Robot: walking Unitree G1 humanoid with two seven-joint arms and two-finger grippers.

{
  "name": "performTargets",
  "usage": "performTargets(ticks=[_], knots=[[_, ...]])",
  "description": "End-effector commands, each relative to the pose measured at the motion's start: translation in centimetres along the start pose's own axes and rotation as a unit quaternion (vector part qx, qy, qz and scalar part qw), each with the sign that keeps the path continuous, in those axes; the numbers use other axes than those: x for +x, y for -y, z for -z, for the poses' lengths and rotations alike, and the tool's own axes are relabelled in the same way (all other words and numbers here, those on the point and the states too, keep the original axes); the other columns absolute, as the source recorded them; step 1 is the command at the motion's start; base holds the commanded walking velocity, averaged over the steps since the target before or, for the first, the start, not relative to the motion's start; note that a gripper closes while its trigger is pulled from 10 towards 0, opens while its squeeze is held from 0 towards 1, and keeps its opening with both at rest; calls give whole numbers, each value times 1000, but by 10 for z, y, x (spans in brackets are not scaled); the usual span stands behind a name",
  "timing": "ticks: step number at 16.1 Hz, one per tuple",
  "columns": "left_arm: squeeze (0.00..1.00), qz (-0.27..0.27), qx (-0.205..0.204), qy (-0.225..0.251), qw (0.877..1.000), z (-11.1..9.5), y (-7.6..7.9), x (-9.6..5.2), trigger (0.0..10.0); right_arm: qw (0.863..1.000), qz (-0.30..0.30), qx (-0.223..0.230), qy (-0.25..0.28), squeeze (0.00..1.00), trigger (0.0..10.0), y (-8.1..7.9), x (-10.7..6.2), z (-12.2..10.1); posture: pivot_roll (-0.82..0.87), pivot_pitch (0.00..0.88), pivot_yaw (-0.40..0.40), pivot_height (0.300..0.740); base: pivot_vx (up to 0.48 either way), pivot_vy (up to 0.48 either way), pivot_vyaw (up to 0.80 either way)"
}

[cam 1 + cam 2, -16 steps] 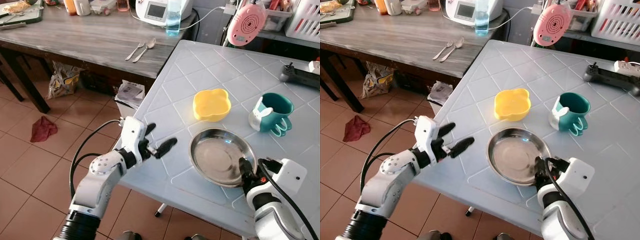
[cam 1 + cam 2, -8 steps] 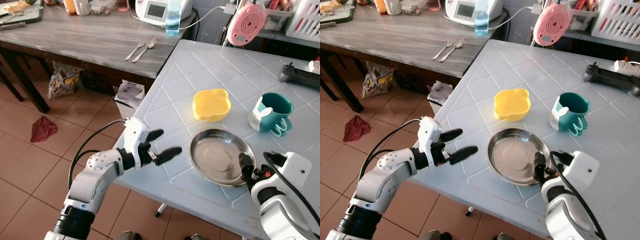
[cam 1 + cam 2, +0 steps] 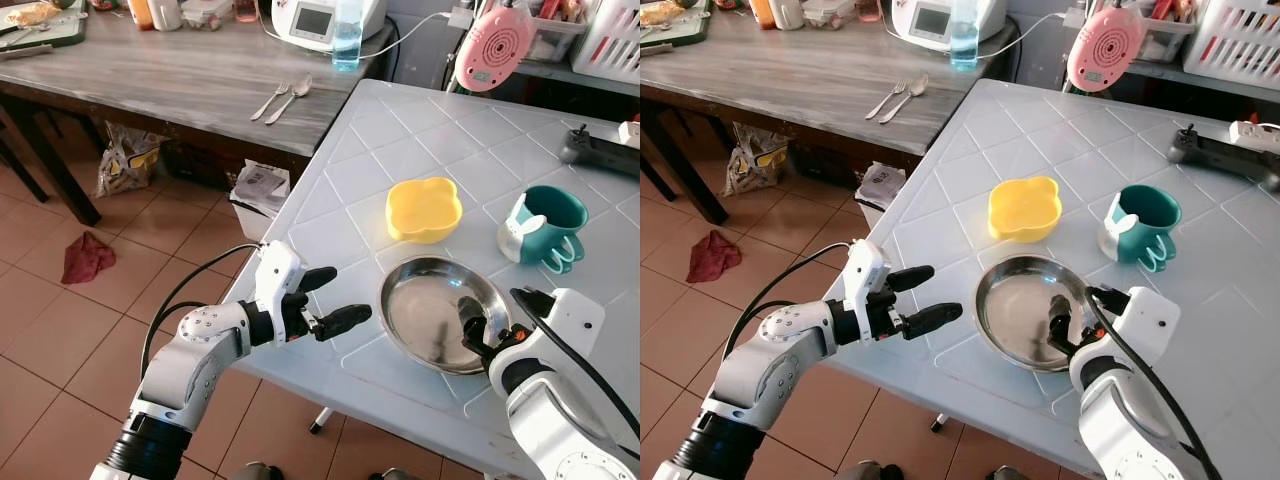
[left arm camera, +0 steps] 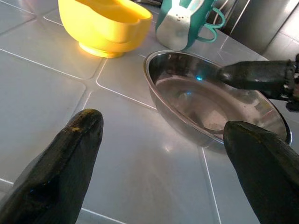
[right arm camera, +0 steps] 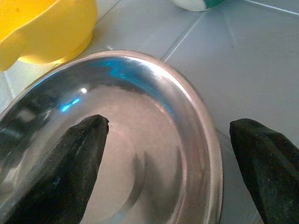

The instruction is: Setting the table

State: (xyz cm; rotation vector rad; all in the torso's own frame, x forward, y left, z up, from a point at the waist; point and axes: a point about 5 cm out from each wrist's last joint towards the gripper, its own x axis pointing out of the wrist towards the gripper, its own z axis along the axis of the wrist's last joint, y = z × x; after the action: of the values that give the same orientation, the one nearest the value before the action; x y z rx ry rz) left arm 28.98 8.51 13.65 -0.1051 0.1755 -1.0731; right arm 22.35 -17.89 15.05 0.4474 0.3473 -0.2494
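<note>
— Items on the counter (image 3: 420, 140)?
— Steel plate (image 3: 425, 320), empty, flat near the front edge. Yellow bowl (image 3: 424, 208) upright just behind it.
— Cup?
— Teal cup (image 3: 545, 226), upright, right of the bowl, well apart.

Head cameras look down at the table (image 3: 400, 130); both wrist cameras closely share the steel plate (image 4: 205, 100).

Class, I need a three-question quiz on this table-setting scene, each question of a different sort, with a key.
1. True or false: the yellow bowl sits inside the steel plate.
2. Which gripper straddles the steel plate's rim? A) left gripper B) right gripper
3. Fill in: the fork and spoon lie on the ____ table.

Key: 1 false, they stand apart. 2 B, jaws open. 3 wooden.
</note>
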Motion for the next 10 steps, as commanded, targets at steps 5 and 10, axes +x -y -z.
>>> performTargets(ticks=[5, 10], knots=[[0, 13, 3, -6, 1000, 2, 4, 0, 10000, 999, 15, -1, -38, 0, 0, 0, 3, 8, -25, 142, -12, 714, 0, 0, 0], [0, 14, 2, -10, 1000, 5, 5, 0, 10000, 998, 24, -13, -51, 0, 0, 7, 5, 14, -23, 140, -11, 714, 0, 0, 0]])
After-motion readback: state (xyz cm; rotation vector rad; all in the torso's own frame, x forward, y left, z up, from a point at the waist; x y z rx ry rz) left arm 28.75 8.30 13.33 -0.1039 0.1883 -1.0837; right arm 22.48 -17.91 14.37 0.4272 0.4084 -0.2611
